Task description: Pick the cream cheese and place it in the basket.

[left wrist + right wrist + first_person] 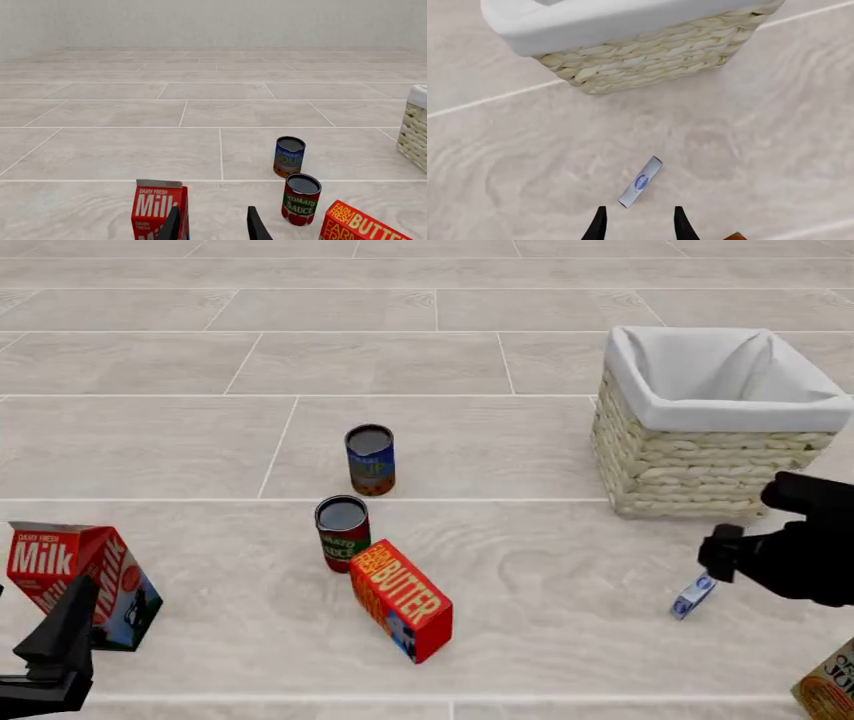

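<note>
Your right end effector point(637, 222) hangs wide over the cream cheese point(641, 181), lined up to grip its thin edges before the basket point(647, 55).

On the floor point(534, 570), the basket point(694, 465) stands far right, my right fingers point(727, 550) before it above the cream cheese point(693, 596). The butter box point(400, 600) lies centre; behind it stand the tomato sauce can point(342, 532), then the soup can point(370, 459). The milk carton point(74, 580) sits far left by my left fingers point(54, 655).
</note>
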